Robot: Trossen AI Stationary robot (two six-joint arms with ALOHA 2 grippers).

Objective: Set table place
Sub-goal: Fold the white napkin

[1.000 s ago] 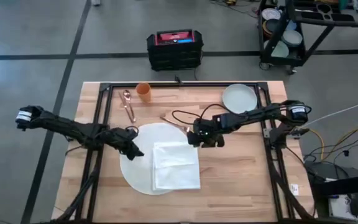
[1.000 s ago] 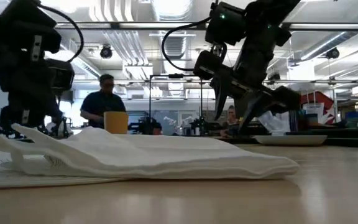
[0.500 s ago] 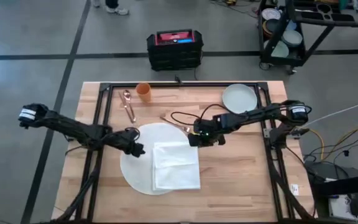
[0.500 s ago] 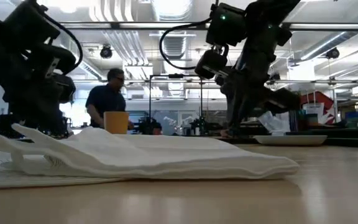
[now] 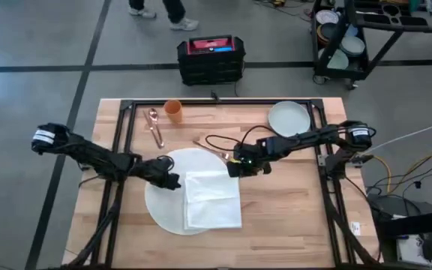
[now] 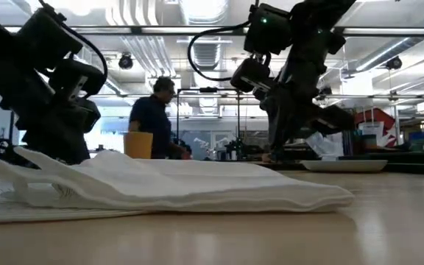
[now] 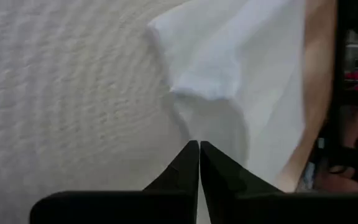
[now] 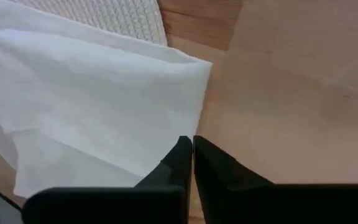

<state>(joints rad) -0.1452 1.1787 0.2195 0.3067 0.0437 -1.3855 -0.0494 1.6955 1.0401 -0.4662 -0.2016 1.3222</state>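
High view, left gripper [image 5: 172, 181] closed, empty, moved toward napkin [image 5: 212, 199], right gripper [image 5: 235, 169] closed, empty.

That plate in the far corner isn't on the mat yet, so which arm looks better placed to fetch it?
Probably the right. The plate lies on the right arm's side of the table, nearer the right gripper at the napkin's corner. The left gripper sits over the mat, farther from the plate.

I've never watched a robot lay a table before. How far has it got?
The round white mat is down with a folded white napkin on it. Both grippers, left and right, hover shut at the napkin's far corners, holding nothing. The plate, orange cup and spoon wait at the table's far edge.
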